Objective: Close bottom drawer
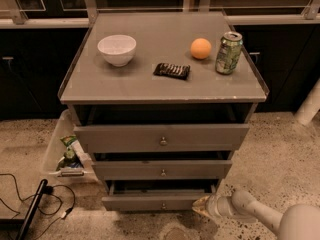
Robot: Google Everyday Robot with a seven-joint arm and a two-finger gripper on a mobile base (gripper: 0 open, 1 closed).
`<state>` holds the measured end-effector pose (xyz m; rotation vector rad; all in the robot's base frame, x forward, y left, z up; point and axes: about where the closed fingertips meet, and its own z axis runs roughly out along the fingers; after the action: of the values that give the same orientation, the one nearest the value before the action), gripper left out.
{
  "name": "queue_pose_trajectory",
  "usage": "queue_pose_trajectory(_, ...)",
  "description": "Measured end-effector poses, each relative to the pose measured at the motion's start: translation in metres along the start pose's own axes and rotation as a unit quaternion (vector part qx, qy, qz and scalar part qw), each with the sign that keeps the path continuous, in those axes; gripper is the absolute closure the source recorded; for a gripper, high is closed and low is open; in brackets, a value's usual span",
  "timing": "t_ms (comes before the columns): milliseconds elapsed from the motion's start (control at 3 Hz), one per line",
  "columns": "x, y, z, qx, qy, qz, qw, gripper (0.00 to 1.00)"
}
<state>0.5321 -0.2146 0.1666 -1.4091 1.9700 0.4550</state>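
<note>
**Bottom drawer ajar, gripper beside it**

The grey cabinet (pixel 165 84) stands mid-scene, its bottom drawer (pixel 150 202) jutting out by the floor. The gripper (pixel 202 207) sits low at the drawer front's right end, likely placed to push it in; spread or pressed together, I cannot tell. The small knob (pixel 163 205) goes untouched.

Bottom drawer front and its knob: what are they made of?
Slim grey bottom drawer front: likely painted wood or laminate, matte, no glare. Small round knob: probably metal, it catches a faint glint. Cream gripper sits at the front's right end.
</note>
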Motion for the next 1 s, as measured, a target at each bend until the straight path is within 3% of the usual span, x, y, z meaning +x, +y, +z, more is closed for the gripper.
queue_pose_trajectory(667, 0.0, 0.0, 0.0, 0.0, 0.0, 0.0, 1.0, 0.15)
queue_pose_trajectory(1000, -0.003, -0.011, 0.005, 0.005, 0.003, -0.014, 0.9999, 0.0)
